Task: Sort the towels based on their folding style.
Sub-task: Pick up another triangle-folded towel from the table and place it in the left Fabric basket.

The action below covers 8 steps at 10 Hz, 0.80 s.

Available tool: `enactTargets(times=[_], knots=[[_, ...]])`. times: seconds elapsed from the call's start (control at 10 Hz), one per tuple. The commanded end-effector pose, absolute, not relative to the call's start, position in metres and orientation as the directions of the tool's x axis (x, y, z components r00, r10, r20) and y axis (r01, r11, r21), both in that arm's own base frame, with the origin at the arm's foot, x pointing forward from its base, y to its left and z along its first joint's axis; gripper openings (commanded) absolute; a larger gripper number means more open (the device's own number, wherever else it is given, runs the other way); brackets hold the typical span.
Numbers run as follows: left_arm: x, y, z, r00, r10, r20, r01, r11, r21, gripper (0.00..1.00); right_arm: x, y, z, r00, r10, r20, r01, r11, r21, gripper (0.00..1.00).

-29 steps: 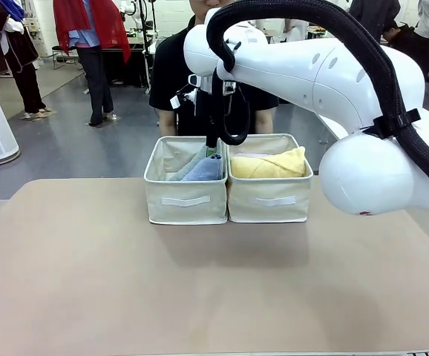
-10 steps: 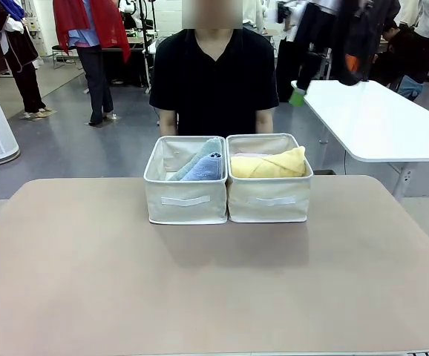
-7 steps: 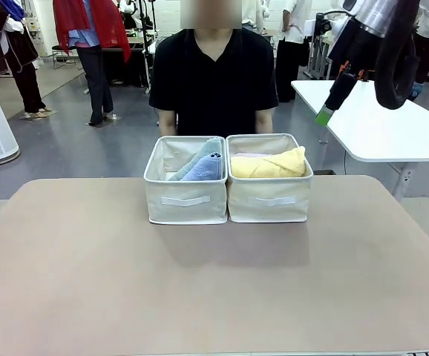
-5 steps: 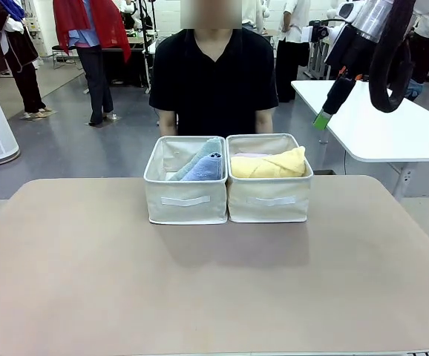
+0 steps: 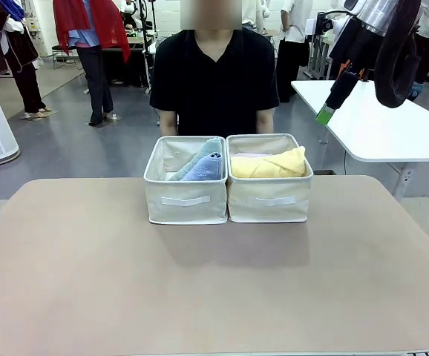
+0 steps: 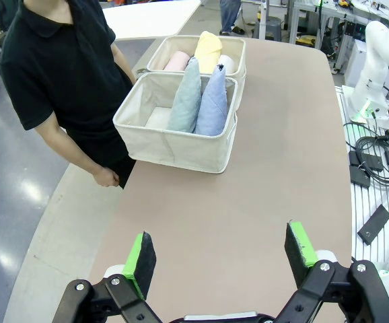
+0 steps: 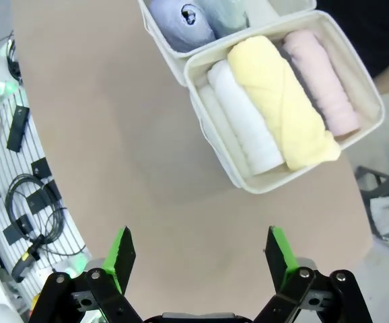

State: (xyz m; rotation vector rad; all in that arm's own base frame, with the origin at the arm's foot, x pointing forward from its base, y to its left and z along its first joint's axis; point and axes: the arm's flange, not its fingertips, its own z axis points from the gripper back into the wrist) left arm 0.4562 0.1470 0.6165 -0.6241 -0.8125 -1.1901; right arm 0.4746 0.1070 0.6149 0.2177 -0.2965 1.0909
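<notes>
Two beige baskets stand side by side at the table's far edge. The left basket (image 5: 185,200) holds two towels folded into cones, a light blue one (image 6: 184,101) and a grey-blue one (image 6: 213,104). In the right basket (image 5: 268,199) lie rolled towels: yellow (image 7: 282,101), white (image 7: 245,118) and pink (image 7: 319,81). My left gripper (image 6: 220,250) hangs open high over the bare tabletop, well short of the baskets. My right gripper (image 7: 201,249) is open and empty too, raised above the table's right part; in the front view it hangs at the upper right (image 5: 326,113).
A person in a black shirt (image 5: 211,74) stands right behind the baskets, arms down. The brown tabletop (image 5: 214,282) stretches in front of the baskets. A white table (image 5: 393,126) stands at the back right. Cables and gear lie beside the table (image 7: 26,202).
The right arm, which reached over the baskets earlier, has lifted away to the upper right and hovers there. The towels and baskets have not moved.
</notes>
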Motion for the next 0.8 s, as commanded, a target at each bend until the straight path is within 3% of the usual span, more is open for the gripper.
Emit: enactTargets(times=[0.0, 0.1, 0.4, 0.5, 0.7], knots=[[0.455, 0.146, 0.617, 0.167, -0.563, 0.809, 0.960, 0.278, -0.005, 1.00, 0.476, 0.058, 0.624, 0.214, 0.899, 0.383, -0.976, 0.182, 0.118, 1.00], [0.455, 0.146, 0.617, 0.167, -0.563, 0.809, 0.960, 0.278, -0.005, 1.00, 0.475, 0.000, 0.628, 0.136, 0.844, 0.520, -0.986, 0.063, 0.156, 1.00], [0.455, 0.146, 0.617, 0.167, -0.563, 0.809, 0.960, 0.278, -0.005, 1.00, 0.458, -0.127, 0.631, 0.031, 0.571, 0.820, -0.999, 0.012, 0.030, 1.00], [0.455, 0.146, 0.617, 0.167, -0.563, 0.809, 0.960, 0.278, -0.005, 1.00, 0.453, -0.152, 0.631, 0.036, 0.447, 0.894, -0.998, -0.023, 0.052, 1.00], [0.455, 0.146, 0.617, 0.167, -0.563, 0.809, 0.960, 0.278, -0.005, 1.00, 0.452, -0.171, 0.620, 0.105, 0.368, 0.924, -0.994, 0.064, 0.088, 1.00]])
